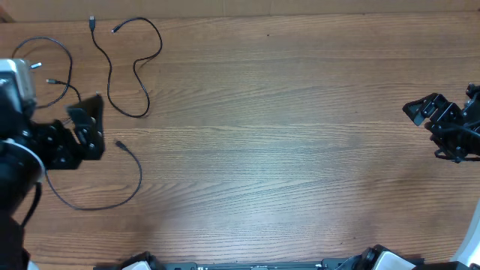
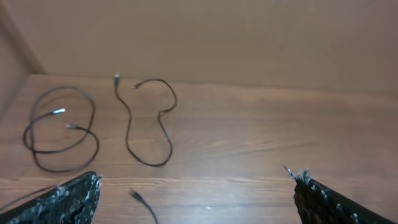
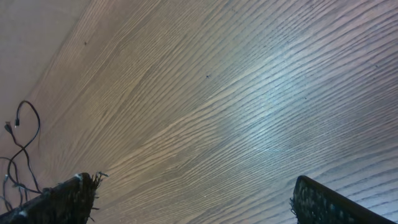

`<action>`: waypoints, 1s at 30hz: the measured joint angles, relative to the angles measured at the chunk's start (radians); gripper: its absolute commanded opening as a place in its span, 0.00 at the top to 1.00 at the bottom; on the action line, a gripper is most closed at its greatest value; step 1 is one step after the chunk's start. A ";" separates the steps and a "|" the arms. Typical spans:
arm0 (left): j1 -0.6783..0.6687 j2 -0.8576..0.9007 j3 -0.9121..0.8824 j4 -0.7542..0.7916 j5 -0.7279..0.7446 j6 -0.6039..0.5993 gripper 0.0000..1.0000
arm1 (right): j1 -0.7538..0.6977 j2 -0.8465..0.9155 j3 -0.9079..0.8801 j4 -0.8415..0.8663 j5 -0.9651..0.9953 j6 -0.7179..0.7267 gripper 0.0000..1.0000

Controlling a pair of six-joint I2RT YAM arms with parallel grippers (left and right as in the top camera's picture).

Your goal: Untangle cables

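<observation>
Three thin black cables lie apart at the table's left. A winding cable (image 1: 127, 71) (image 2: 149, 124) is at the back. A looped cable (image 1: 52, 64) (image 2: 59, 130) lies at the far left. A curved cable (image 1: 131, 169) runs along the front left, and its plug end (image 2: 135, 196) lies on the wood. My left gripper (image 1: 99, 126) (image 2: 196, 190) is open and hovers just left of that plug, holding nothing. Far to the right, my right gripper (image 1: 424, 133) (image 3: 196, 196) is open over bare wood. In the right wrist view the cables (image 3: 22, 140) show only at the far left edge.
The wooden table (image 1: 285, 150) stretches wide between the two arms. A beige wall (image 2: 249, 37) rises behind the table's back edge. The arm bases (image 1: 375, 261) sit along the front edge.
</observation>
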 measured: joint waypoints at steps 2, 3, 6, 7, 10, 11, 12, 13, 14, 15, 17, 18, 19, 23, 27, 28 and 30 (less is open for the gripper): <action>-0.014 -0.036 -0.065 0.018 -0.024 -0.008 0.01 | 0.000 0.000 0.000 0.000 0.000 0.000 0.00; -0.014 -0.051 -0.093 0.017 -0.034 -0.011 0.01 | 0.000 0.000 0.000 0.000 0.000 0.000 0.00; -0.014 -0.090 -0.148 -0.029 -0.056 -0.031 0.00 | 0.000 0.000 0.000 -0.001 0.000 0.001 0.00; -0.014 -0.100 -0.156 -0.056 -0.056 -0.035 0.00 | 0.000 0.000 0.000 -0.001 0.000 0.000 0.00; -0.014 -0.117 -0.159 -0.148 -0.063 -0.050 0.00 | 0.000 0.000 0.000 0.000 0.000 0.001 0.00; -0.014 -0.121 -0.159 -0.171 -0.063 -0.051 0.01 | 0.000 0.000 0.000 0.000 0.000 0.000 0.00; -0.014 -0.124 -0.159 -0.189 -0.064 -0.053 0.00 | 0.000 0.000 0.000 -0.001 0.000 0.001 0.00; -0.014 -0.125 -0.159 -0.203 -0.064 -0.054 0.00 | 0.000 0.000 0.000 -0.001 0.000 0.000 0.00; -0.014 -0.125 -0.159 -0.209 -0.064 -0.054 0.00 | 0.000 0.000 0.000 0.000 0.000 0.000 0.00; -0.014 -0.124 -0.159 -0.211 -0.067 -0.056 0.00 | 0.000 0.000 0.000 0.000 0.000 0.000 0.00; -0.014 -0.123 -0.159 -0.211 -0.067 -0.057 0.00 | 0.000 0.000 0.000 0.000 0.000 0.000 0.00; -0.014 -0.123 -0.159 -0.212 -0.067 -0.057 0.00 | 0.000 0.000 0.000 0.000 0.000 0.001 0.00; -0.019 -0.123 -0.159 -0.212 -0.067 -0.061 0.01 | 0.000 0.000 0.000 0.000 0.000 0.000 0.00; -0.089 -0.123 -0.159 -0.213 -0.073 -0.083 0.01 | 0.000 0.000 0.000 0.000 0.000 0.000 0.00; -0.168 -0.134 -0.164 -0.206 -0.105 -0.106 0.00 | 0.000 0.000 0.000 0.000 0.000 0.000 0.00; -0.182 -0.141 -0.168 -0.201 -0.117 -0.116 0.00 | 0.000 0.000 0.000 0.000 0.000 0.000 0.00; -0.203 -0.163 -0.177 -0.183 -0.135 -0.134 0.00 | 0.000 0.000 0.000 0.000 0.000 0.000 0.00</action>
